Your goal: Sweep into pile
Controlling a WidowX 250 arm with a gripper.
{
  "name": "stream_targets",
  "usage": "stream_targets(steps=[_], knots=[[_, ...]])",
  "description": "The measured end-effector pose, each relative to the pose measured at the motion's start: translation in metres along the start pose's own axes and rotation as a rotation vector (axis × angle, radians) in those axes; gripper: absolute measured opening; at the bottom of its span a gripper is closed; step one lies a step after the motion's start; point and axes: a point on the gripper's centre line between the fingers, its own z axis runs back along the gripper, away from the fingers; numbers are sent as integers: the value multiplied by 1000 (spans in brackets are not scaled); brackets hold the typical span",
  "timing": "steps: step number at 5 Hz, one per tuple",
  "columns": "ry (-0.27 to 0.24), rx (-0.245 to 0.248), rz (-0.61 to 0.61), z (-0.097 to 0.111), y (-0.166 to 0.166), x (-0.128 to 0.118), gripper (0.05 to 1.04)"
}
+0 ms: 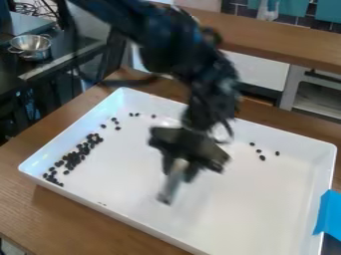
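While the black robot arm (210, 82) slants in from the upper left, its hand (178, 174) hangs over the middle of the white rectangular tray (220, 209), pointing down. The hand is clamped on a short, pale-and-grey rod-like tool (172, 187), tilted, with its lower end toward the front; motion blur hides what kind it is and whether it touches the tray floor.

Most of the black beans (72, 158) lie inside the tray in a loose, uneven band along its left wall, thickest about midway and trailing into the near-left corner. A few lie apart toward the back-left, and four sit by themselves in the back-right part.

The tray rests on a brown wooden surface (23, 199), with blue tape (327, 214) on its right rim. At the upper left, a two-handled metal colander (31, 46) stands on a dark counter (13, 72).
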Motion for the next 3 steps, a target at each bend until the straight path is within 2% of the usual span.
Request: stream_targets(steps=[1,3], knots=[[-5,13,4,-1,-1,-3,385],[-5,57,-38,-17,13,-19,385]])
